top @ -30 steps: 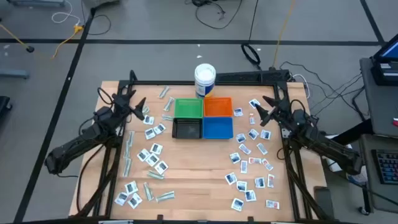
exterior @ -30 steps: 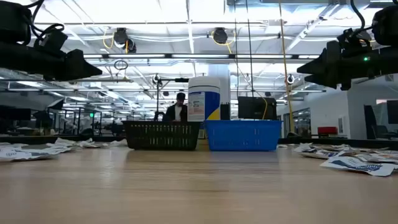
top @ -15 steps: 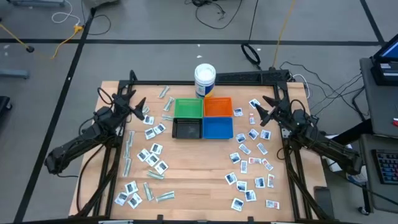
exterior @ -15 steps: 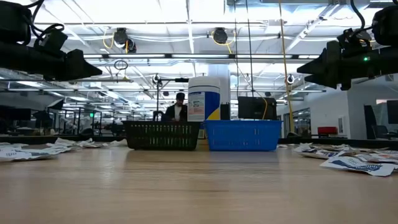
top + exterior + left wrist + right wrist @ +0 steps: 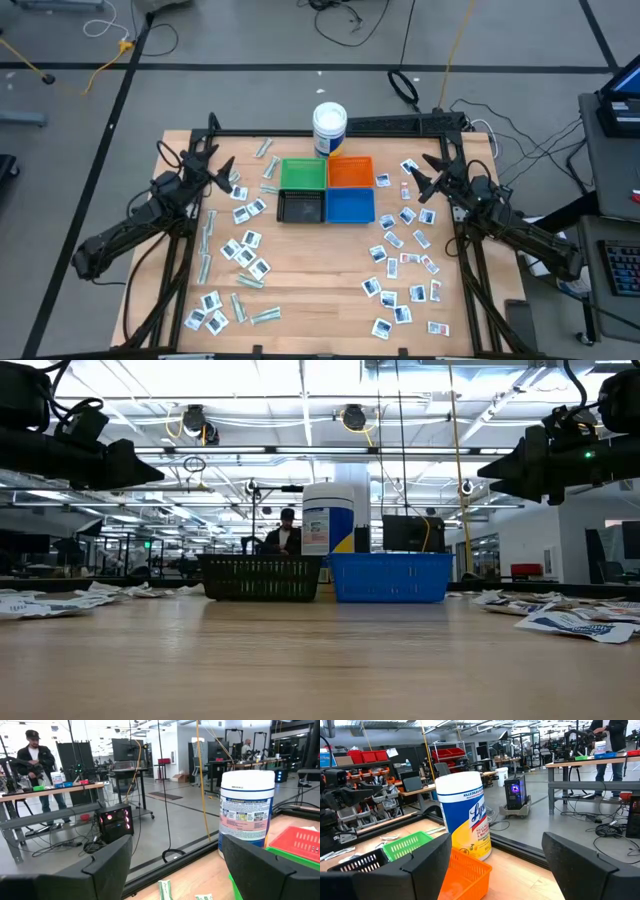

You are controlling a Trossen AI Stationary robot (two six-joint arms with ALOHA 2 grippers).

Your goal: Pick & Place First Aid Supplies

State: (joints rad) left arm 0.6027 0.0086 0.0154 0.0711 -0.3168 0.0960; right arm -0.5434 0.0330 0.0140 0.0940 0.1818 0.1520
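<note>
Packets point(image 5: 243, 248) of first aid supplies lie scattered flat on the wooden table point(image 5: 310, 280) in two groups: white sachets and slim pale-green strips point(image 5: 206, 240) on the left side, more white sachets point(image 5: 402, 262) on the right side, none of them in a bin. Between the two groups, toward the back of the table, four square bins sit together: green bin point(image 5: 302, 173) and orange bin point(image 5: 350, 172) behind, black bin point(image 5: 300, 206) and blue bin point(image 5: 350, 205) in front. A white cylindrical tub point(image 5: 329, 129) stands upright just behind the bins. The left gripper point(image 5: 222, 175) hangs raised above the table's back left part, near the leftmost sachets, its fingers point(image 5: 107, 865) spread apart and holding nothing. The right gripper point(image 5: 428, 176) hangs raised over the back right part, fingers point(image 5: 577, 862) likewise apart and bare. A person point(image 5: 34, 760) stands at a workbench in the room beyond.
</note>
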